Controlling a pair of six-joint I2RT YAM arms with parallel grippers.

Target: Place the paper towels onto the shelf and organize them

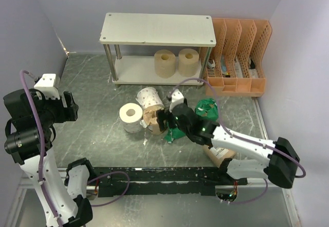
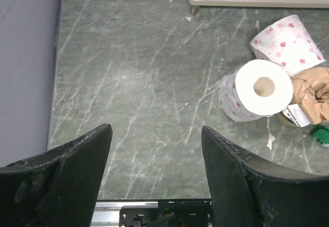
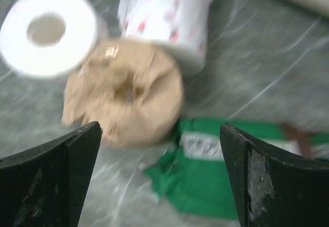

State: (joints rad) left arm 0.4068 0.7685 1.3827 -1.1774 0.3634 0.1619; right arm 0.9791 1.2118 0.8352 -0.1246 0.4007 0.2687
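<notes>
Grey-green marbled tabletop (image 1: 92, 83) fills the top view, and at its 12 o'clock edge we see the two-tier shelf of off-white boards on thin silver legs (image 1: 154, 27). One tan paper-towel roll (image 1: 164, 62) and a second tan roll (image 1: 188, 61) stand side by side on its lower board. Near the table's middle a plain-topped white roll (image 1: 130, 116) stands core-up. A white roll printed with small red flowers (image 1: 149, 97) lies at its 1 o'clock and a crumpled tan roll (image 1: 153, 123) at its 3 o'clock. Just beyond, at 3 o'clock, lies a green plastic-wrapped roll (image 1: 208, 108). We find the right gripper (image 3: 159, 134) over the crumpled tan roll, fingers spread wide, gripping nothing. At 9 o'clock the left gripper (image 2: 156, 129) hangs over bare table, fingers apart and empty. An orange perforated file rack (image 1: 238, 57) stands at 2 o'clock.
</notes>
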